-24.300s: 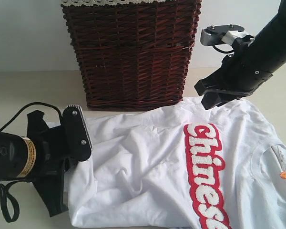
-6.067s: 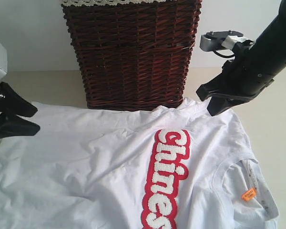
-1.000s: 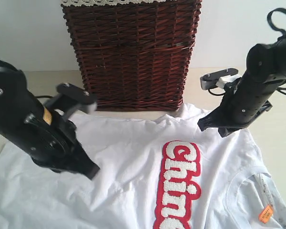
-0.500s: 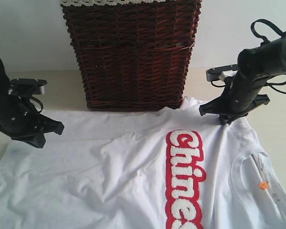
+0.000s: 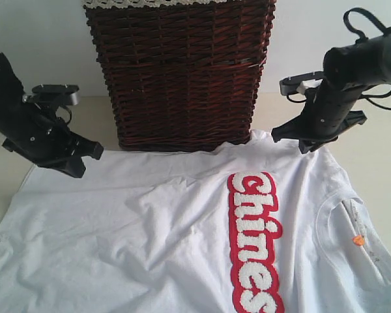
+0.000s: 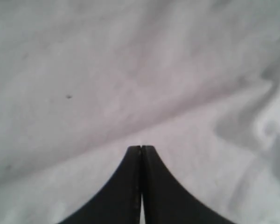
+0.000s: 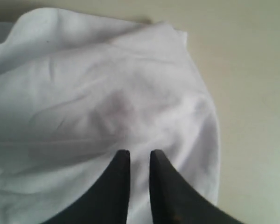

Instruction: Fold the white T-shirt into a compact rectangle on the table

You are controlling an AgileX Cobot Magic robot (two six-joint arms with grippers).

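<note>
The white T-shirt lies spread front-up on the table, its red-outlined lettering running toward the near edge and an orange tag at the collar on the right. My left gripper hangs at the shirt's far left edge. In the left wrist view it is shut, with only cloth beneath it. My right gripper is over the far right sleeve. In its wrist view the fingers stand slightly apart over the white fabric, and nothing is pinched between them.
A tall dark wicker basket with lace trim stands right behind the shirt, between the two arms. Bare beige table shows beyond the sleeve on the right and in the far left corner.
The left gripper has moved farther back over the shirt's left side. The right gripper's jaws have closed a little. The shirt now lies flatter.
</note>
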